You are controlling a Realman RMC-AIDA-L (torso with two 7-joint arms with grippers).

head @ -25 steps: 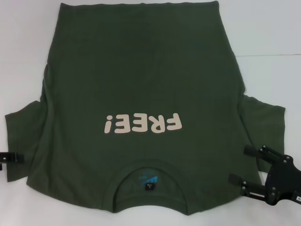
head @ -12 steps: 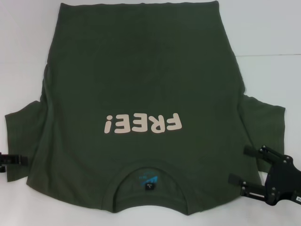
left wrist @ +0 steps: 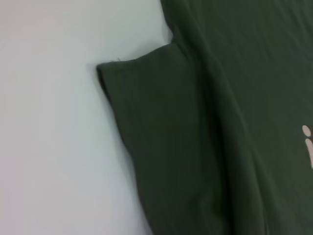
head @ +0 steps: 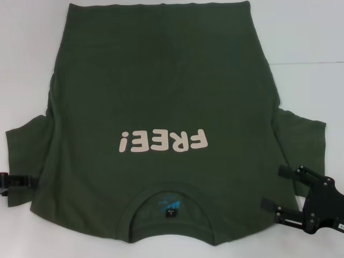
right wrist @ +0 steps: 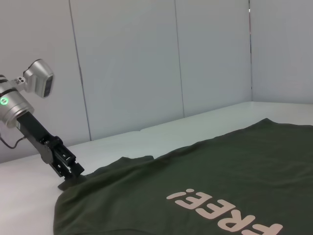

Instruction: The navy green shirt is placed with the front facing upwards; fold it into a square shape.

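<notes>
The navy green shirt [head: 161, 80] lies spread flat, front up, with its collar [head: 134, 212] at the near edge and its hem at the far side. The cream "FREE!" lettering [head: 163, 141] reads upside down in the head view. My left gripper [head: 31, 182] sits low at the near end of the left sleeve [head: 24, 145]; the right wrist view shows the left gripper [right wrist: 69, 179] touching the shirt's edge there. My right gripper [head: 271, 188] is open, its fingers spread over the shirt's right shoulder beside the right sleeve [head: 303, 142]. The left wrist view shows the left sleeve [left wrist: 156, 132] on the table.
The shirt rests on a white table [head: 312, 43], with bare surface on both sides of it and beyond the sleeves. Grey wall panels [right wrist: 137, 63] stand behind the table in the right wrist view.
My left gripper has slid slightly rightward at the shirt's left sleeve edge. The right gripper and the shirt have stayed in place.
</notes>
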